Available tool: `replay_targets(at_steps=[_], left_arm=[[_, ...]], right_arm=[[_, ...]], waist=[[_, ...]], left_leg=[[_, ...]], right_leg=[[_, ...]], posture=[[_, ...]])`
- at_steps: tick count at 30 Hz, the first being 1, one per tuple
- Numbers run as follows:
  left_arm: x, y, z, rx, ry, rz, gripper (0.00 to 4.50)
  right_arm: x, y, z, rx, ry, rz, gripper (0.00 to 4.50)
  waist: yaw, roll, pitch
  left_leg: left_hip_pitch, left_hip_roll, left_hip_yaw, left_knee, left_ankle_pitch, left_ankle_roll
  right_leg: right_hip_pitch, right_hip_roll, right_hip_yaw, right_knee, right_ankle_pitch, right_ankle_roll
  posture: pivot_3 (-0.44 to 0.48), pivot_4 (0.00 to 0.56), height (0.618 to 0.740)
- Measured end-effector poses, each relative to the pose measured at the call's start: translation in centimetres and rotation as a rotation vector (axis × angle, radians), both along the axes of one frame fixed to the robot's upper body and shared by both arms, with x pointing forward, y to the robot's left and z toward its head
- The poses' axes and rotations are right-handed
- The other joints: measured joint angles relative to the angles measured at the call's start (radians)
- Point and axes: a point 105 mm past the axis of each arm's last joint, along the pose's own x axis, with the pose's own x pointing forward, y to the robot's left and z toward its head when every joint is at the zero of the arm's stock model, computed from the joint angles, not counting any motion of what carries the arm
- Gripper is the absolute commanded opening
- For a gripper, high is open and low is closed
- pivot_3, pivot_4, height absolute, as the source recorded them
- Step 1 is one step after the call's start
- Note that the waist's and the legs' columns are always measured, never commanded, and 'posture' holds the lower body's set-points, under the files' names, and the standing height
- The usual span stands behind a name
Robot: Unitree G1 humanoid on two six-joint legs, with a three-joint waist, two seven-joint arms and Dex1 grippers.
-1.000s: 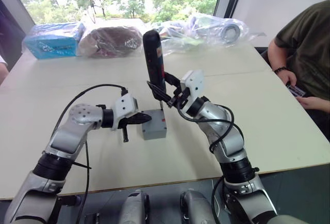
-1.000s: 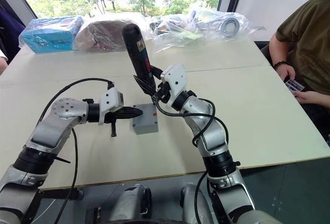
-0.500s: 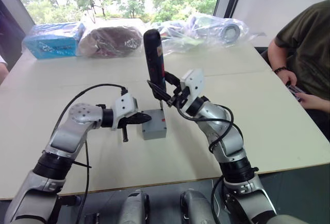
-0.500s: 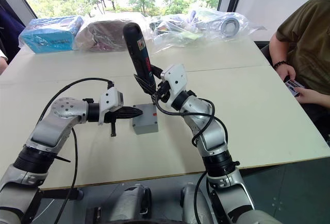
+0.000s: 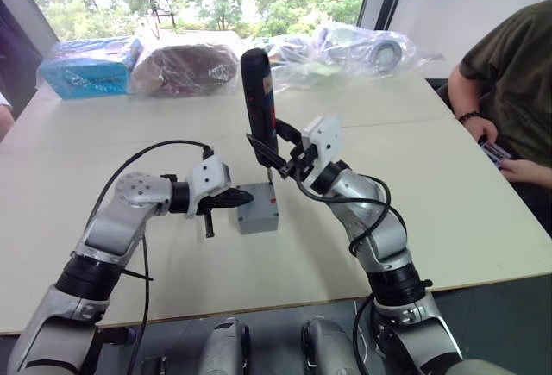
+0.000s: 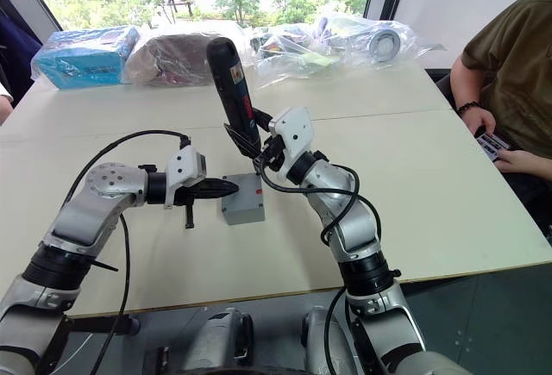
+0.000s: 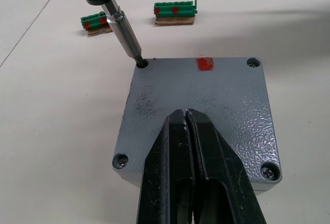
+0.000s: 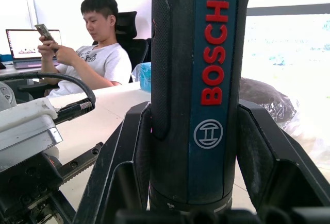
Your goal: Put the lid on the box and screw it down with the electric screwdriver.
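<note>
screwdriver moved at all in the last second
No. The electric screwdriver keeps its upright place over the box, its bit at the same corner hole.

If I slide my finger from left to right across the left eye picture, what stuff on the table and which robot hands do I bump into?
Blue package → brown bagged bundle → left gripper → lid on the box → right gripper holding the electric screwdriver → clear plastic bags → person's hand.

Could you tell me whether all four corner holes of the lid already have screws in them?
No: the lid shows three corner screws, while the electric screwdriver bit sits in the fourth hole.
</note>
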Motion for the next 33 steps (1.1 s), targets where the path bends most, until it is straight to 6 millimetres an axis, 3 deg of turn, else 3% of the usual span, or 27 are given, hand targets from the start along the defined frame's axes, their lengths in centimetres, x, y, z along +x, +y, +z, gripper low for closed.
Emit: replay_targets(at_steps=[33], left_arm=[[0.05, -0.02, -0.04, 0.0, 0.003, -0.004, 0.0]], right_arm=[[-0.32, -0.33, -0.79, -0.006, -0.001, -0.008, 1.82]], waist=[[0.001, 0.0, 0.0]], left_leg=[[0.001, 0.0, 0.0, 0.0, 0.0, 0.0]], right_leg=[[0.0, 0.0, 0.0, 0.0, 0.0, 0.0]], posture=[[0.0, 0.15, 0.74]])
